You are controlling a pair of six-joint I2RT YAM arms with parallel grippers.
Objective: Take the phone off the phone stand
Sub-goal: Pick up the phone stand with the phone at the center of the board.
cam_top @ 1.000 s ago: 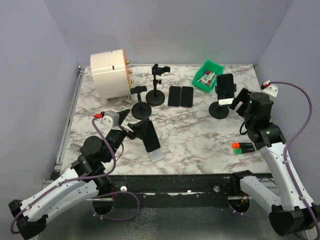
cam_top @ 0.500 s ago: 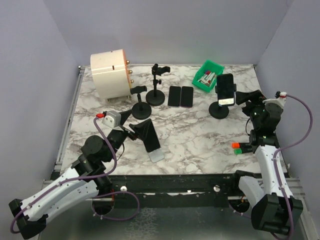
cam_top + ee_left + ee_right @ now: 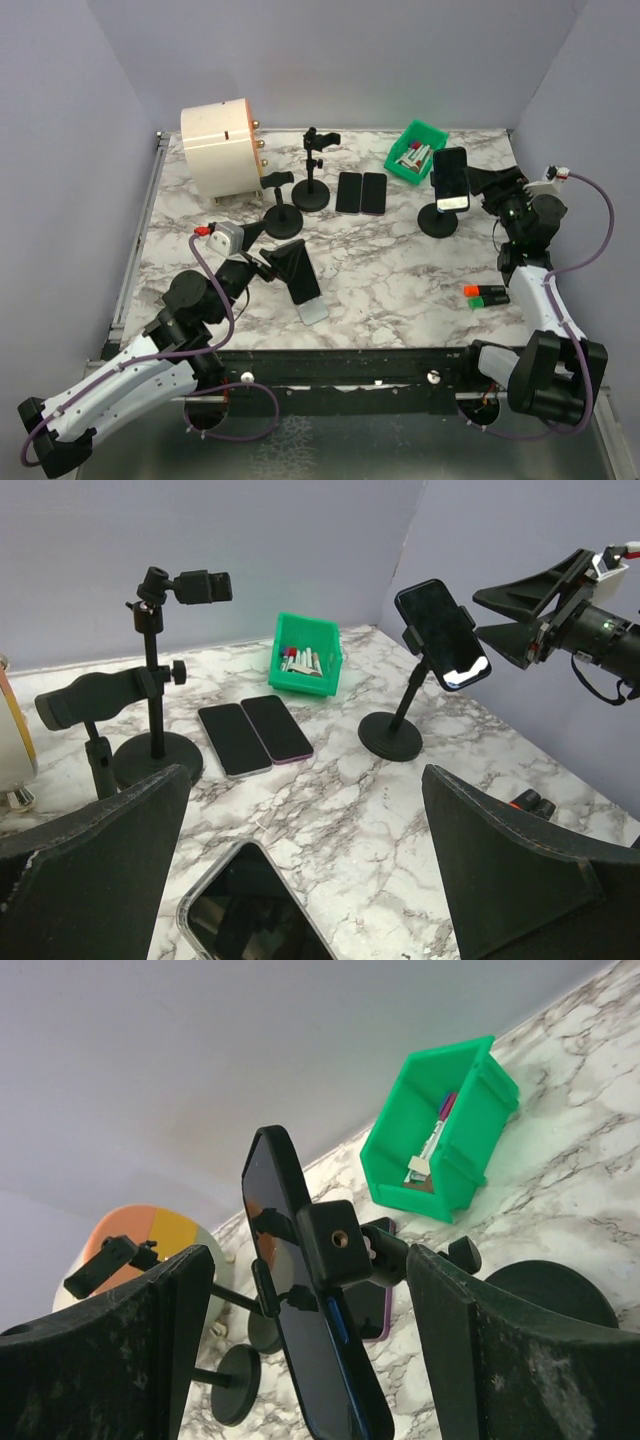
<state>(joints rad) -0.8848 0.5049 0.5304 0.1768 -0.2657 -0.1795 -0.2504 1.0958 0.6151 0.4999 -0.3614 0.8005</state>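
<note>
A black phone [image 3: 450, 178] is clamped upright in a black phone stand [image 3: 438, 222] at the right of the table. My right gripper [image 3: 487, 184] is open and points at the phone from its right, tips just short of it. In the right wrist view the phone [image 3: 300, 1360] and the stand's clamp [image 3: 335, 1243] sit between my right gripper's [image 3: 310, 1350] spread fingers. The left wrist view shows the phone [image 3: 442, 633] and stand [image 3: 391, 735] too. My left gripper [image 3: 272, 262] is open and empty, over another phone [image 3: 303, 277] propped tilted on a silver stand.
A green bin [image 3: 417, 150] of pens stands behind the stand. Two phones [image 3: 361, 192] lie flat at centre. Two empty stands [image 3: 311, 170] [image 3: 280, 205] and a cream drum [image 3: 220, 148] are at the back left. Orange and green markers [image 3: 485, 294] lie near the right arm.
My right wrist has swung out to the right and back, and the gripper now points level at the phone from its right. The left arm has not moved.
</note>
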